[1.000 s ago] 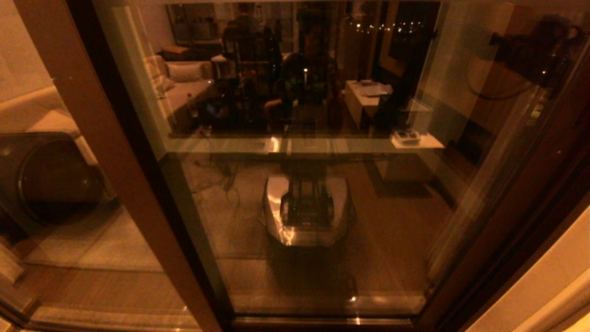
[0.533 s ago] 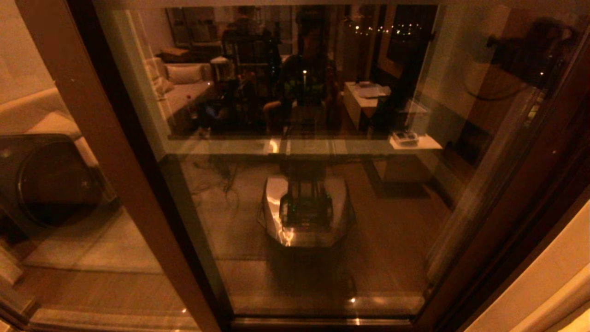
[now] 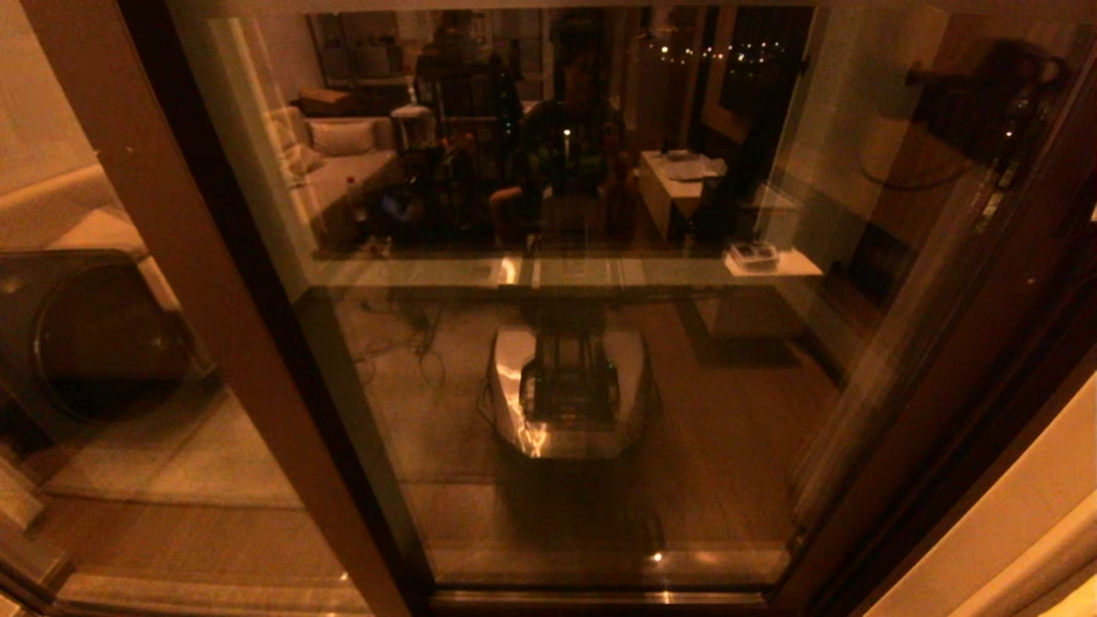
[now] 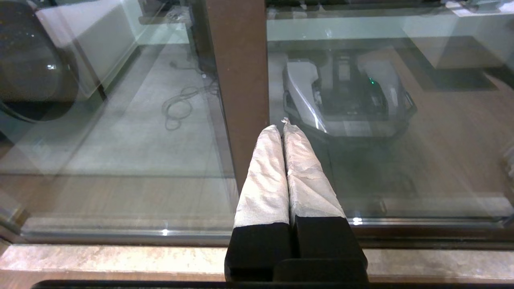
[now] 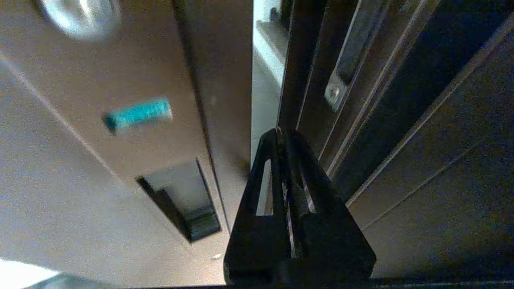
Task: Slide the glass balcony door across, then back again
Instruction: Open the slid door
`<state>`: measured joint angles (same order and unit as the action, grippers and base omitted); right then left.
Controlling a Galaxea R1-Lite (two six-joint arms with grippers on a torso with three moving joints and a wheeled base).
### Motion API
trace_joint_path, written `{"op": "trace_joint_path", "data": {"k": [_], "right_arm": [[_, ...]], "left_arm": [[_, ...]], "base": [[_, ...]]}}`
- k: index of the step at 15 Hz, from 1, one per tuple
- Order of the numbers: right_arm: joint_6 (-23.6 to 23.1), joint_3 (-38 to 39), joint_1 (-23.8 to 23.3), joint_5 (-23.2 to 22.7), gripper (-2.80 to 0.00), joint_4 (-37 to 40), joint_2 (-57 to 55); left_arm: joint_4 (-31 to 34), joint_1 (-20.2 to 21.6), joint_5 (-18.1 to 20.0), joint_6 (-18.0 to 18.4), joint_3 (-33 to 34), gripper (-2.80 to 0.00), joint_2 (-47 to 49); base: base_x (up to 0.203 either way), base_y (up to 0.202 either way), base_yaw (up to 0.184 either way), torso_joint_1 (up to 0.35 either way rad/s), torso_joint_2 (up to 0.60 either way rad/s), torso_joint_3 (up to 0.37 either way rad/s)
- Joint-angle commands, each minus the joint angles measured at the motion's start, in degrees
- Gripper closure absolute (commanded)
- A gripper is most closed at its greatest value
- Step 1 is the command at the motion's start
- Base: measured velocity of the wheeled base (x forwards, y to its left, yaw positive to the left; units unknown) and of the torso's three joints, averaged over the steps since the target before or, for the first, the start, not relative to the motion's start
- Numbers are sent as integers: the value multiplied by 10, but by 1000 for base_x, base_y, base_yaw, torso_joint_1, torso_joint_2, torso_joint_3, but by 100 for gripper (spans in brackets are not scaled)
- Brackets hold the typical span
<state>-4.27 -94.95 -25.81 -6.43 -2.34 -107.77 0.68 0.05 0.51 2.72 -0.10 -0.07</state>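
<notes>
- Glass balcony door (image 3: 566,343) fills the head view, its dark stile at the right edge; neither hand appears there.
- Left wrist view: left hand (image 4: 283,127) closed, empty, parked before the pane.
- Right wrist view: right hand (image 5: 281,134) closed, empty, tip at a narrow gap beside the stile; press squarely along the track.

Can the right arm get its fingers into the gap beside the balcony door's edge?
Probably yes: the right gripper, fingers shut, sits at the narrow gap beside the door, with nothing between.

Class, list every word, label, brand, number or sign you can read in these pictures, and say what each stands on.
None can be read.
Teal strip on the glass balcony door's stile: blurred, no letters legible.
Nothing legible on the glass or in its reflections.
</notes>
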Motion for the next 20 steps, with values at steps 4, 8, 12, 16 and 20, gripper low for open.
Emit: {"op": "trace_joint_path", "data": {"k": [4,8,12,16,20], "right_arm": [[0,7,7,-8,0,0,12],[5,20,10,-32,0,0,26],[5,31,16,-32,0,0,32],[5,46,25,-33,0,0,42],[6,72,45,-45,0,0,60]], "left_arm": [[0,0,0,0,0,0,0],[0,0,0,0,0,0,0],[0,0,0,0,0,0,0],[0,0,0,0,0,0,0],[0,0,0,0,0,0,0]], "base": [[0,0,0,0,0,0],[0,0,0,0,0,0],[0,0,0,0,0,0],[0,0,0,0,0,0],[0,0,0,0,0,0]]}}
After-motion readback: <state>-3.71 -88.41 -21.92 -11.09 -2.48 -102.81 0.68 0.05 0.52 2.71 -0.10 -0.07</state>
